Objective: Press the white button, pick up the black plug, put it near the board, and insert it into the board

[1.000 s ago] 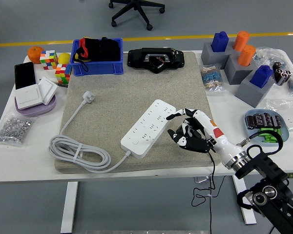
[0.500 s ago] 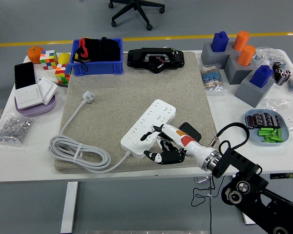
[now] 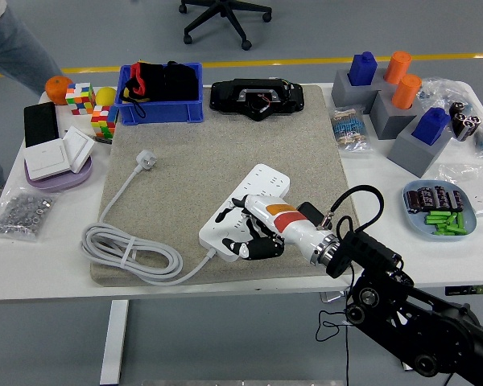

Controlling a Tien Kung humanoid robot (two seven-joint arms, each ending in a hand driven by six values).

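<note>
The white power strip (the board) (image 3: 262,183) lies slantwise on the beige mat (image 3: 225,133). Its near end, where the button is, is only partly hidden under my right hand (image 3: 237,236). The hand lies palm down on that end with its fingers curled onto the strip, holding nothing. The black plug (image 3: 308,211) lies on the mat just right of the strip, behind my wrist. Its black cable (image 3: 362,195) runs down over the table's front edge. The left hand is out of view.
The strip's white cord (image 3: 129,253) coils at the mat's front left. A blue bin (image 3: 161,108) and a black device (image 3: 258,98) stand at the back. Grey blocks (image 3: 394,112) and a blue dish (image 3: 435,211) are at right. A person's leg (image 3: 4,48) is at top left.
My right hand has moved left from beside the strip's right side onto its near end. It left the black plug lying on the mat. A person has come in at top left.
</note>
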